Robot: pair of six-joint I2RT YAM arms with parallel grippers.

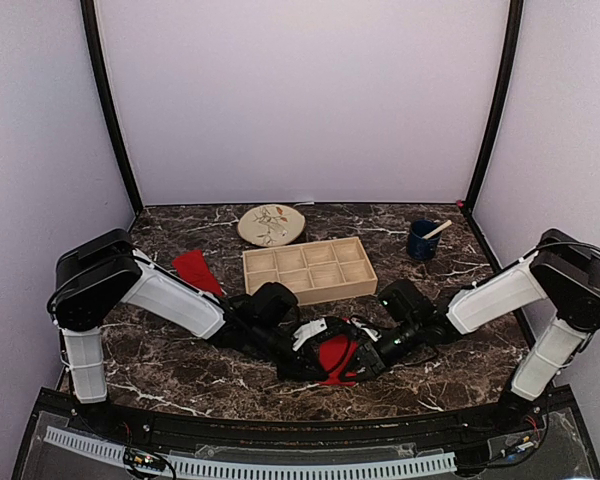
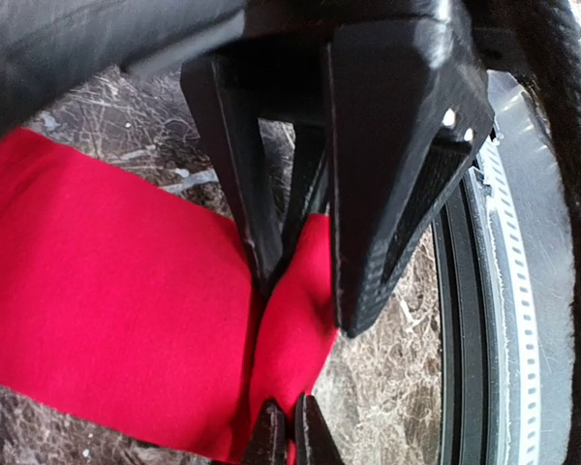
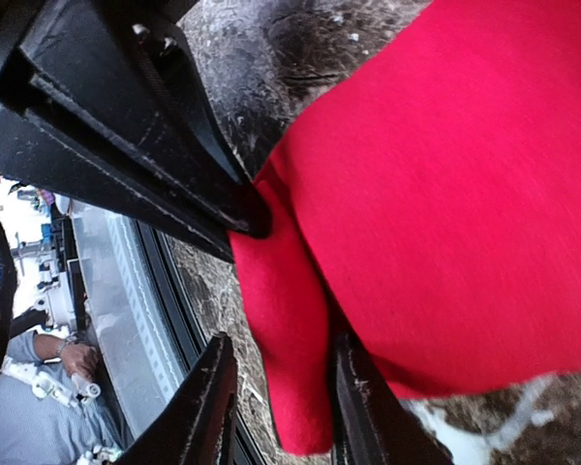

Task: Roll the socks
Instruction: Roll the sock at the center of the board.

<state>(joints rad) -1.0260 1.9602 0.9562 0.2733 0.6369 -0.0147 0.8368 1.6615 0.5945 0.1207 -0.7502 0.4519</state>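
Dark marble table (image 1: 170, 365) with white veins fills the floor of the top view. Upper centre, there's a round cream plate (image 1: 271, 225) with a red-and-green floral pattern. Just below it, slightly right, sits a pale wooden tray (image 1: 310, 292) split into two rows of compartments. Off to the right, a dark blue mug (image 1: 420, 243) stands with a light stick (image 1: 437, 229) leaning out of it. A plain pale backdrop (image 1: 300, 100) rises behind, framed by two black posts (image 1: 108, 110) and (image 1: 495, 100). A white slotted strip (image 1: 280, 465) runs along the bottom edge. In the right wrist view, lower left, a person in a grey shirt (image 3: 39, 417) is visible beyond the table's edge.
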